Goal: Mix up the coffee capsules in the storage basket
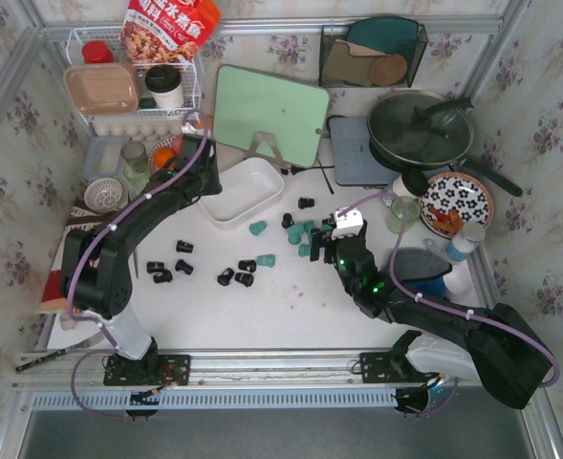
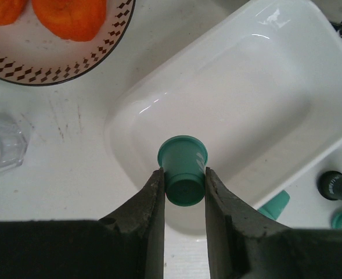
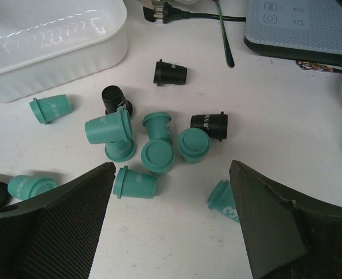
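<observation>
My right gripper (image 3: 172,168) hangs spread wide over teal and black capsules (image 3: 158,156) loose on the table (image 3: 176,244), their print too small to read. Farther, my left gripper (image 2: 183,174) pinches one teal capsule (image 2: 182,160) above the white basket (image 2: 246,99); behind, a red bag (image 1: 169,27) shows Chinese characters

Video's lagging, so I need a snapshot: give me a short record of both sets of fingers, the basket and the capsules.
left fingers: shut on a teal capsule, over the storage basket edge
right fingers: open, above a teal-and-black cluster on the table
storage basket: no capsules inside
black capsules: scattered elsewhere on the table
</observation>
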